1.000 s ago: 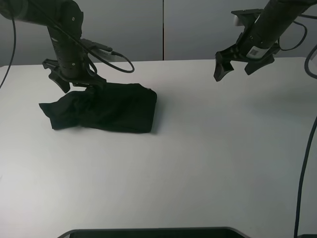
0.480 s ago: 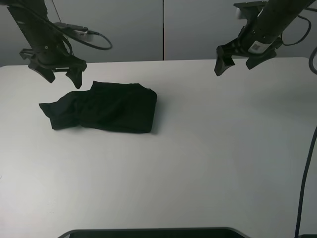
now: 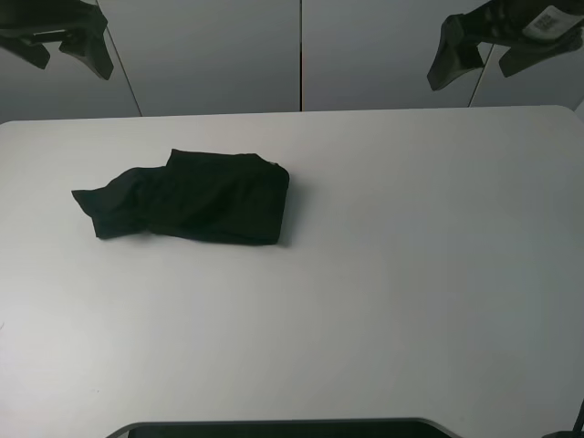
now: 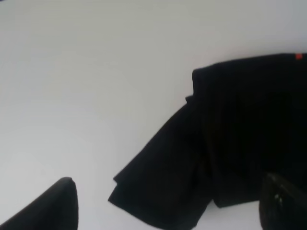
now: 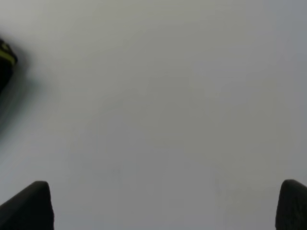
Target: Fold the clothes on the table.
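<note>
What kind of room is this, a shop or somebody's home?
More likely a lab or test room than either. A bare white table holds only one folded black T-shirt, two black robot grippers, left and right, hang above it, and plain grey wall panels stand behind.

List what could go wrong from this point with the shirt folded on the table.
1. The black T-shirt is not a tidy rectangle: one flap sticks out at its left end, so the fold may count as unfinished or spring open.
2. Both the left gripper and right gripper hang open, high above the table; another pinch could drag the loose layers apart.
</note>
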